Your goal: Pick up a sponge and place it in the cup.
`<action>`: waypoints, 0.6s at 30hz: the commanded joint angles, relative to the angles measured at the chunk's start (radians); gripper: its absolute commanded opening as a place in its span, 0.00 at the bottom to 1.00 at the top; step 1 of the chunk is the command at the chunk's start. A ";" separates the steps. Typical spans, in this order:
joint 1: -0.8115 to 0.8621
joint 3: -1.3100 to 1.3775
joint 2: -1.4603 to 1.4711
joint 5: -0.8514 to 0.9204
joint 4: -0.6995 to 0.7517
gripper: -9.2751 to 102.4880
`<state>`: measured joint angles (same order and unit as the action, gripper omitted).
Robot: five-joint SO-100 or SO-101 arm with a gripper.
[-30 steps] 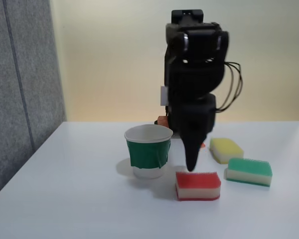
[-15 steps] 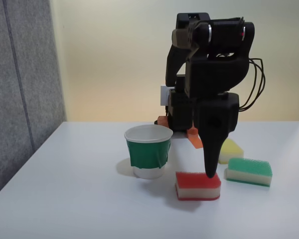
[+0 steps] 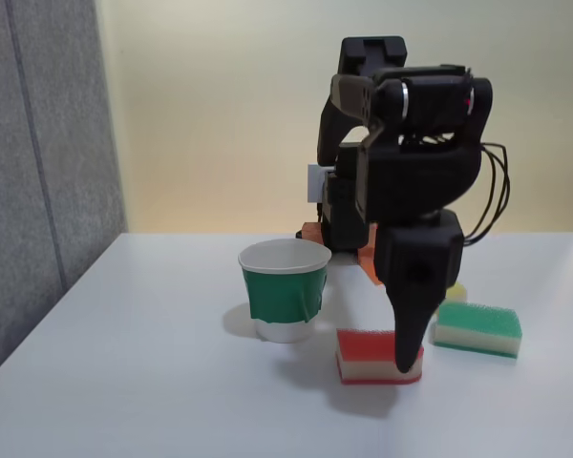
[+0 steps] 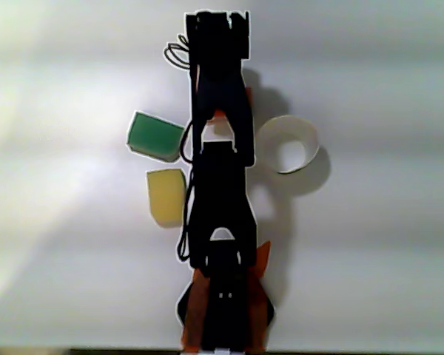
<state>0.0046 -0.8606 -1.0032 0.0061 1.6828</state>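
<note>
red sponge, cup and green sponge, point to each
red sponge (image 3: 363,355), fixed view, cream front face
cup (image 3: 285,294), fixed view, green band
green sponge (image 4: 155,135), other view, green top

No text, label, brand, number or sign can be read in the fixed view or in the other view. The cup (image 3: 285,290) has only a plain green band, and the sponge (image 3: 368,355) has no print.
</note>
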 commanded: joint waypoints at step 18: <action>0.058 -0.380 -0.291 0.017 -0.143 0.37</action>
<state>0.0430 -1.2456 -1.2210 0.0169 1.5324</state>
